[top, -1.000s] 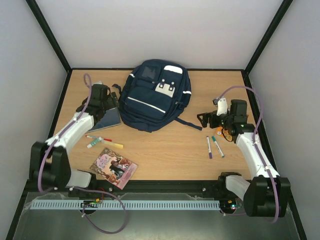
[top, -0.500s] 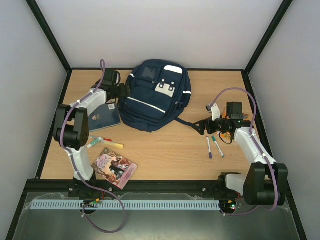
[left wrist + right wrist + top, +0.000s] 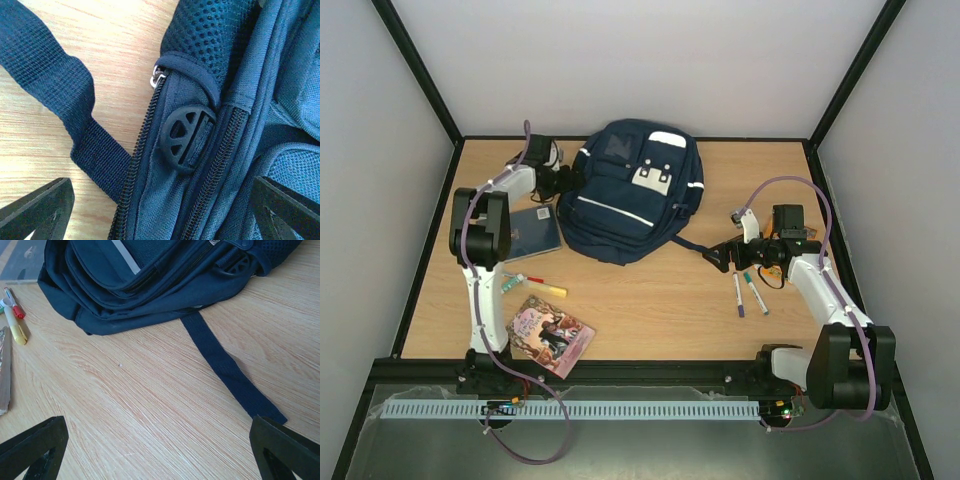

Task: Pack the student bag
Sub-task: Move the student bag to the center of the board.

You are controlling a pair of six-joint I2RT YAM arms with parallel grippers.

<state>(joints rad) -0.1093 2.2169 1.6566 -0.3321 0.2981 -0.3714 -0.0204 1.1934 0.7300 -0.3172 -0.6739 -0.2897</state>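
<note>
The student bag [image 3: 630, 190], a navy backpack with white stripes, lies flat at the back middle of the table. My left gripper [image 3: 568, 180] is open at the bag's upper left edge. In the left wrist view its jaws [image 3: 160, 215] straddle two closed zippers, with a round black plastic piece [image 3: 187, 137] just ahead and a dark strap [image 3: 50, 85] to the left. My right gripper [image 3: 713, 256] hangs open low over the wood [image 3: 160, 455]. The end of a loose bag strap [image 3: 227, 372] reaches its right finger [image 3: 285, 450]. Nothing is held.
A dark-blue notebook [image 3: 533, 232] lies left of the bag. Red, yellow and green pens [image 3: 530, 285] and a picture book [image 3: 548, 335] lie at the front left. Two markers [image 3: 748, 292] lie under the right arm. Black frame rails border the table.
The left arm swung from over the notebook to the bag's upper left edge. The right gripper moved left and lower, toward the end of the loose strap. Both stayed open.
</note>
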